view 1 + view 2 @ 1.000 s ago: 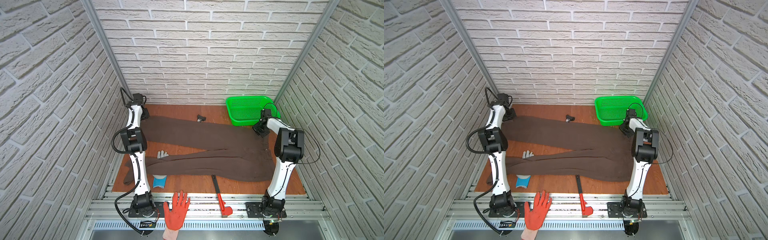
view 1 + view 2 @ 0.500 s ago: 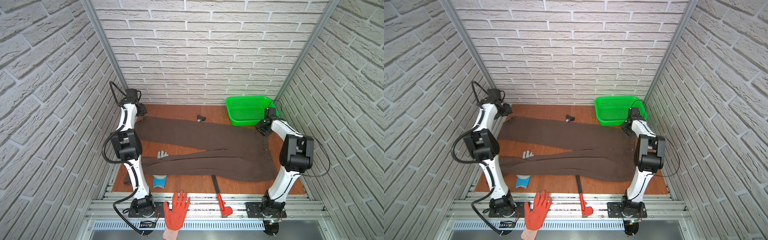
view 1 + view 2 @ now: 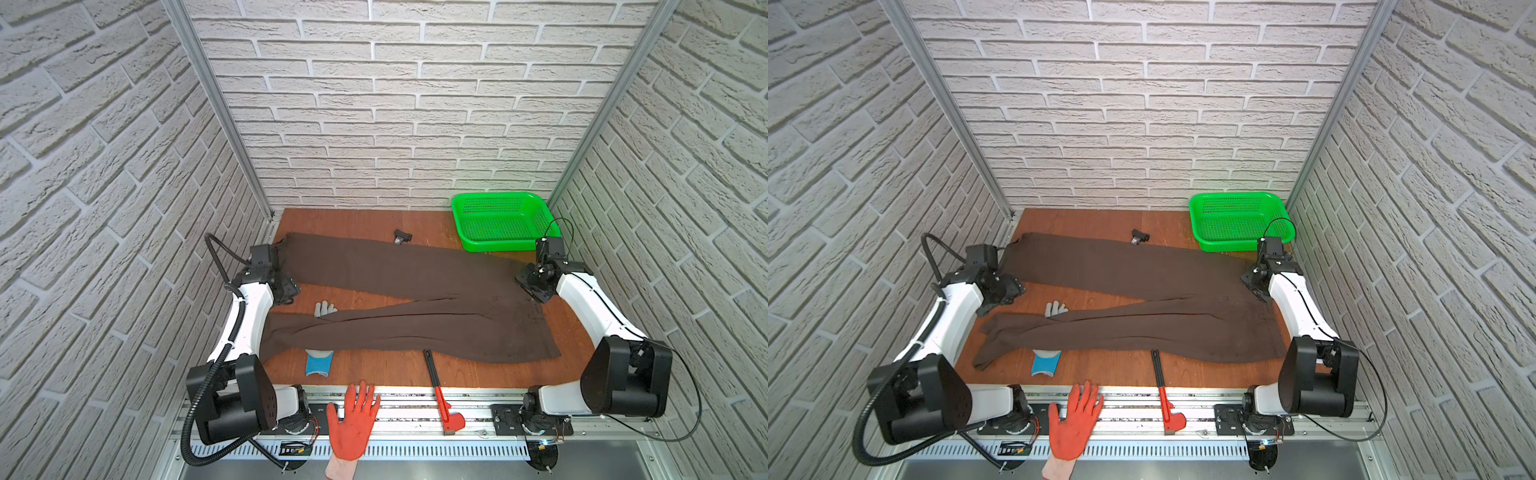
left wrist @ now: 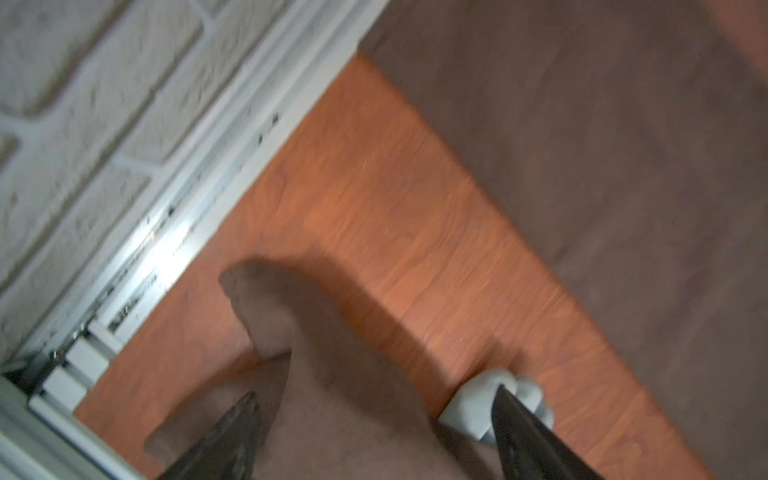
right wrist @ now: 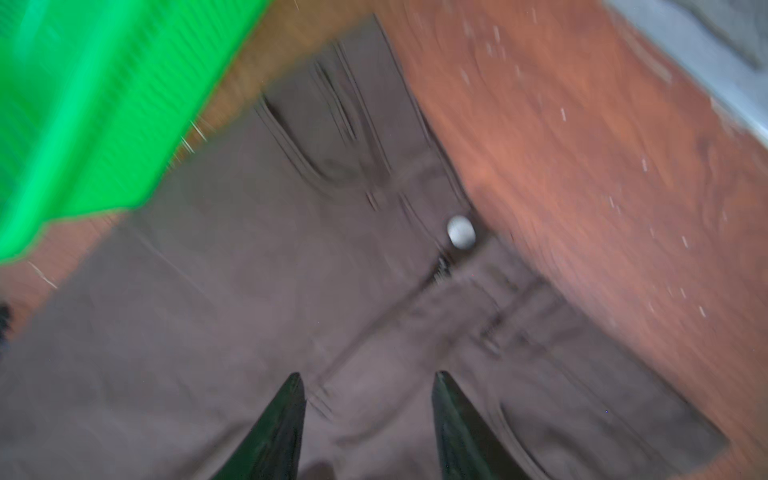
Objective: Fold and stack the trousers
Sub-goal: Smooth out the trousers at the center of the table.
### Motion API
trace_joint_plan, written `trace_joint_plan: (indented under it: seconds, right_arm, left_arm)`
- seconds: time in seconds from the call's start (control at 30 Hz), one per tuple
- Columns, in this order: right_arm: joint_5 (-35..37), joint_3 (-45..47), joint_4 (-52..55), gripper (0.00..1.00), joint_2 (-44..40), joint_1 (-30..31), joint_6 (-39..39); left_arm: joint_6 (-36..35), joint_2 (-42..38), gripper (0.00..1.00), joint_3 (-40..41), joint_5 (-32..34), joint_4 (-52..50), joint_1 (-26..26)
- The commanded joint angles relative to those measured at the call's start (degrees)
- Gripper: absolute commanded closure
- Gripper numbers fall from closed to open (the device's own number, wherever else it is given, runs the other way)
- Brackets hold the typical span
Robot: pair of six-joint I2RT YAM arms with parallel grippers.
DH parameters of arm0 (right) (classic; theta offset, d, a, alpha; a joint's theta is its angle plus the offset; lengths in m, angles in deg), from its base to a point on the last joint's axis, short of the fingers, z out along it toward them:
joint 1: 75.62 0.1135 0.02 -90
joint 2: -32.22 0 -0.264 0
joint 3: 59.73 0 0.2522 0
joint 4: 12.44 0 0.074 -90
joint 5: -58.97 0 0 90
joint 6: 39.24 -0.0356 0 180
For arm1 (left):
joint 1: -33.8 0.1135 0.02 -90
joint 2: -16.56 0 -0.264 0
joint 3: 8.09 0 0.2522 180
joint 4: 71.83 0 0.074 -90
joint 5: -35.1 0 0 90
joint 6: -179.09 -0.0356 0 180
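trousers (image 3: 415, 291): dark brown, spread flat across most of the bench (image 3: 353, 220) in both top views (image 3: 1142, 291); waist at the robot's right, legs running to its left and parting into a narrow V with bare wood between.
far leg: lies smooth, its hem reaching the far left corner.
near leg: narrower and rumpled, its hem near the front left edge and partly behind the left arm in a top view.
waist: a silvery button (image 5: 460, 232) shows on the waistband in the blurred right wrist view.
left gripper (image 3: 286, 287): jaws spread wide and holding nothing, over the left end of the gap between the legs. The left wrist view (image 4: 374, 392) shows the near leg's hem below the fingers.
right gripper (image 3: 531, 284): jaws parted and empty, over the waist's far corner (image 5: 368, 374). Blur hides whether it touches the cloth.
grey glove (image 3: 325, 308): pinned under the near leg. Its fingers stick out on the far side and its blue cuff on the near side.
black clip (image 3: 402, 237): small, at the far leg's far edge, touching or just beside it.
basket (image 3: 494, 196): green and perforated, in the far right corner, just beside the waist.
red tool (image 3: 436, 382): a black bar with a red head. The bar's tip lies at the near leg's front edge, and the head lies on the front rail.
orange glove (image 3: 353, 419): lies flat on the front rail, clear of the cloth.
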Motion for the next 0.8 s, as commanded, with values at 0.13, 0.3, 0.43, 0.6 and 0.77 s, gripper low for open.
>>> trace_joint_plan:
  seconds: [0.13, 0.3, 0.43, 0.6, 0.77]
  right_arm:
    - [-0.44, 7.86, 7.45, 0.48, -12.22, 3.24, -0.75]
    - [-0.86, 10.17, 11.0, 0.48, -18.15, 5.19, -2.32]
    - [-1.06, 10.64, 12.26, 0.48, -20.02, 7.0, -2.87]
    - [-1.51, 11.25, 11.69, 0.49, -19.31, 8.66, -3.38]
    - [-1.02, 13.11, 10.18, 0.49, -18.02, 10.2, -4.1]
  left_arm:
    - [8.15, -12.1, 0.06, 6.2, 4.35, -5.21, -0.02]
    - [13.16, -15.2, 0.02, 7.96, 4.69, -11.22, -0.02]
    - [17.58, -14.08, 0.02, 11.15, 1.83, -11.56, -0.02]
    - [21.53, -11.05, 0.02, 17.06, -3.82, -5.25, -0.24]
    - [22.49, -8.54, 0.17, 19.3, -5.45, -1.62, -0.37]
